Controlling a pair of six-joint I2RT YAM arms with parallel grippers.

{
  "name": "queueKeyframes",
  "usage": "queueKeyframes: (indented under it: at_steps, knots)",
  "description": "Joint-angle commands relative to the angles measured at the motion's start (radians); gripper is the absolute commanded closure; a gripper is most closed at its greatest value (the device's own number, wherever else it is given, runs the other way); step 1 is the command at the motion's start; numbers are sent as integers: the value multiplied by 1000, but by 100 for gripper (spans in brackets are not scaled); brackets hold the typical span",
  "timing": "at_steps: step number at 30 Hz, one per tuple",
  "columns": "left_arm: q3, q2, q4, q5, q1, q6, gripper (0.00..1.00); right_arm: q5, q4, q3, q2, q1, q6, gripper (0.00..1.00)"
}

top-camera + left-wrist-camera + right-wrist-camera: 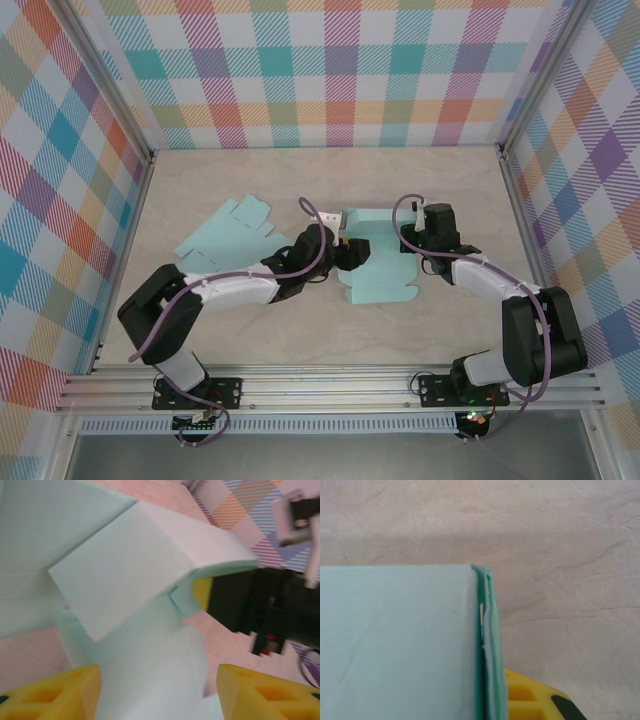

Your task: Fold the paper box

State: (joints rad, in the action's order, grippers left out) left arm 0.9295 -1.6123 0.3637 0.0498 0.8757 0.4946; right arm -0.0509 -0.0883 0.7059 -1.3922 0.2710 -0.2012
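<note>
The paper box [385, 278] is light teal card, partly folded, lying mid-table. My left gripper [350, 256] reaches it from the left. In the left wrist view a raised panel of the paper box [135, 565] stands ahead, and a lower flap runs between my yellow fingers [55, 695] without touching them; this left gripper [157, 692] is open. My right gripper [410, 243] holds the box's right side. In the right wrist view it [492, 700] is shut on a doubled wall of the paper box [395, 640], one yellow finger [530, 702] showing behind the card.
A second flat teal cutout [225, 237] lies to the left of the box, behind my left arm. Checkered walls [330, 70] close the table on three sides. An aluminium rail [330, 385] runs along the near edge.
</note>
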Motion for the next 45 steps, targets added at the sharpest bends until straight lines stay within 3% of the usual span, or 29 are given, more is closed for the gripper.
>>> queueKeyframes:
  at_steps: [1, 4, 7, 15, 21, 26, 34, 45]
  knots:
    - [-32, 117, -63, -112, 2, -45, 35, 13, -36, -6, 15, 6, -16, 100]
    - [-43, 199, -120, -143, 5, -69, 34, 17, -36, -4, 12, 6, -14, 100]
    - [-46, 290, -171, -98, 5, -111, 35, 17, -36, -5, 11, 6, -14, 100]
    - [32, 387, -355, 292, -16, -262, 42, 18, -36, -4, 13, 5, -14, 100]
    - [71, 303, -430, 406, -126, -198, 44, 22, -36, -5, 13, 6, -14, 100]
    - [78, 180, -383, 345, -190, -196, 46, 23, -36, -4, 12, 6, -15, 100]
    - [101, 26, -257, 202, -195, -242, 46, 29, -36, -2, 7, 5, -17, 100]
    - [74, -7, -174, 43, -159, -210, 46, 29, -36, -1, 4, 6, -17, 100]
